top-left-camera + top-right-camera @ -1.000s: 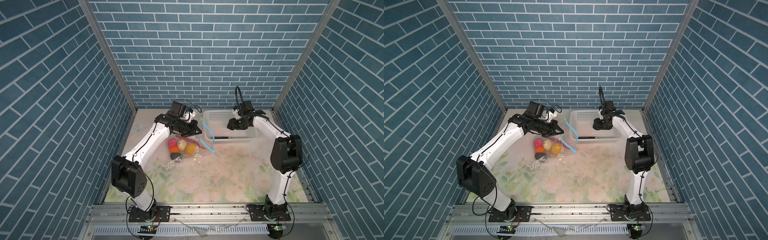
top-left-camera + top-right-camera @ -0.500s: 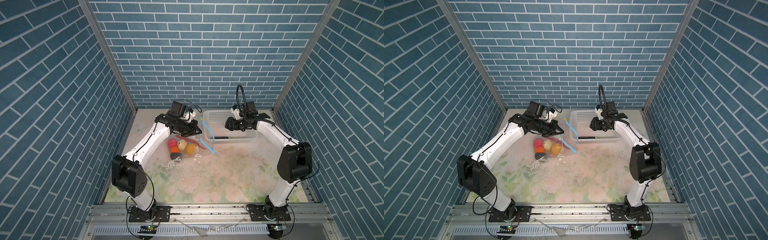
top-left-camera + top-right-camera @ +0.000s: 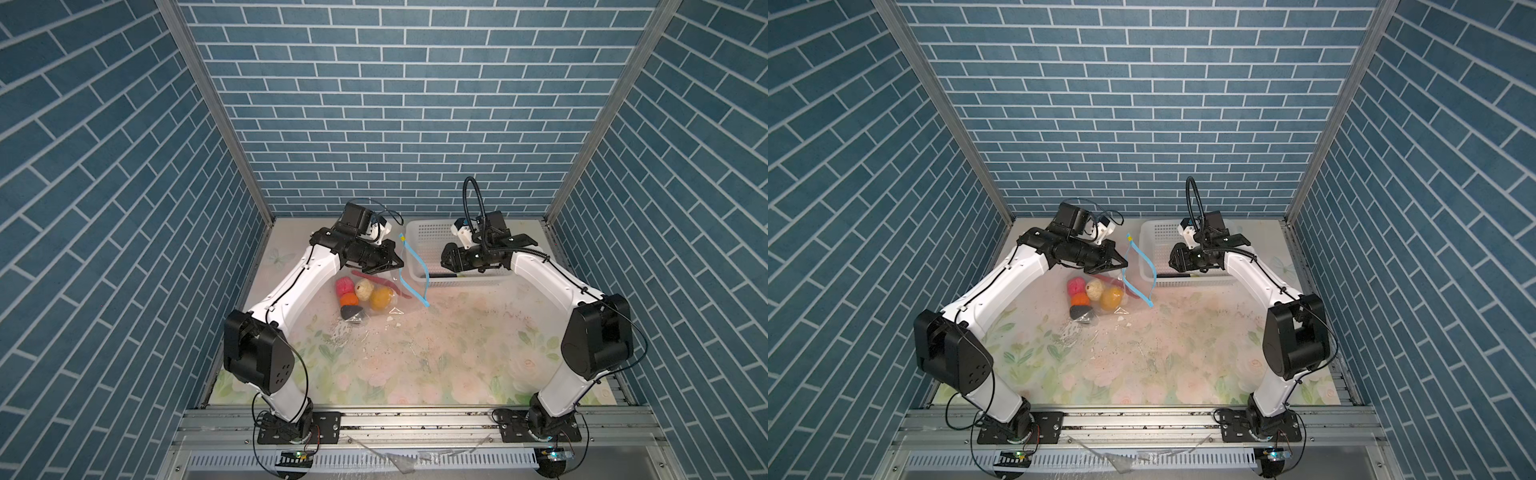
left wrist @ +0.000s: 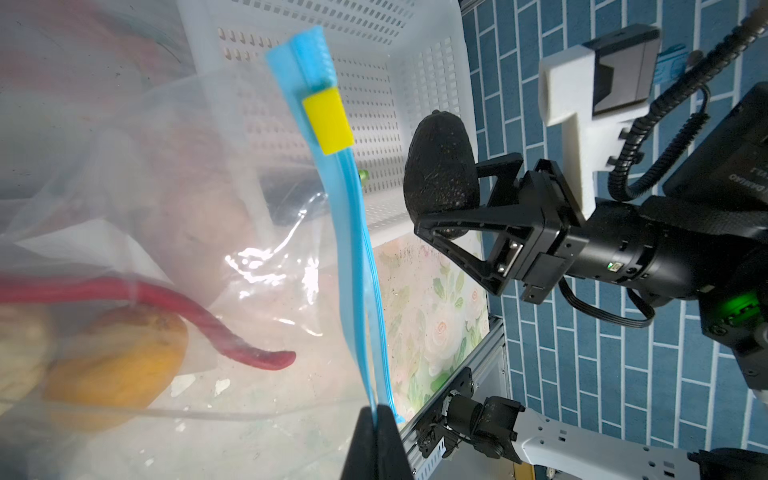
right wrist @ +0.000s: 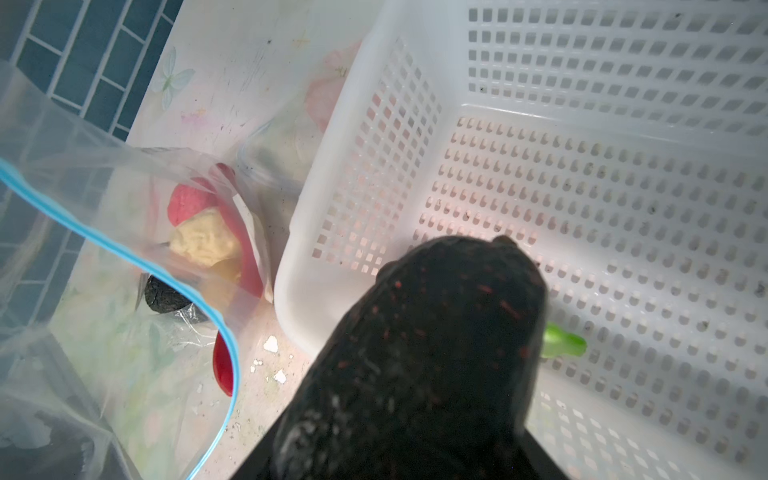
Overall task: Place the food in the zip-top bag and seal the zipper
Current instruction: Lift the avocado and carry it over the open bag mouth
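The right arm's elbow [image 3: 598, 340] has been swinging outward, carrying the right tool [image 3: 449, 262] toward the zip-top bag [image 5: 104, 187], over a corner of the basket [image 3: 465, 283]. Both wrist views are showing it gripping a black lump [image 4: 440, 174]; the right wrist view is showing the bag mouth gaping just beside the basket wall. The left tool [image 4: 376, 440] is clamping shut on the zipper [image 4: 353, 232], holding it up. Other food [image 3: 380, 299] is lying bagged on the bench [image 3: 415, 365], whose front is lying open.
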`<state>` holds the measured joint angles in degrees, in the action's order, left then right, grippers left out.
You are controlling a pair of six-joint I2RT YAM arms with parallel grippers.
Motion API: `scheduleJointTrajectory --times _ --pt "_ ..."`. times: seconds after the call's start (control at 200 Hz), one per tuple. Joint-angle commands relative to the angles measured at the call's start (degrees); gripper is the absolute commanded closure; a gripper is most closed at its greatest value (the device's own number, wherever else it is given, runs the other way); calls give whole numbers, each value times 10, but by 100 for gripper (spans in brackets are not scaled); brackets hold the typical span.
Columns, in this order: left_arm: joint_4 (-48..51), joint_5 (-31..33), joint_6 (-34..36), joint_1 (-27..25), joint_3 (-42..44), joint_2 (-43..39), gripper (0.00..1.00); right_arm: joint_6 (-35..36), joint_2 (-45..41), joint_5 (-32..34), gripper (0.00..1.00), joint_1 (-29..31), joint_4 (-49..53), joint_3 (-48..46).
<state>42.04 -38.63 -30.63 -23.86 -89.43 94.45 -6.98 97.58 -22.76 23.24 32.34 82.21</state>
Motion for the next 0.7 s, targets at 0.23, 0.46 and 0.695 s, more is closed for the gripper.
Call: scheduleJointTrajectory --times 0.23,0.46,0.695 --pt "5 8 14 5 -15 -6 100 31 -33 -2 55 21 10 10" --pt "5 5 12 5 -20 -3 100 30 -49 0 55 33 17 12" --pt "7 4 11 5 -29 4 100 25 -64 -9 55 41 25 29"
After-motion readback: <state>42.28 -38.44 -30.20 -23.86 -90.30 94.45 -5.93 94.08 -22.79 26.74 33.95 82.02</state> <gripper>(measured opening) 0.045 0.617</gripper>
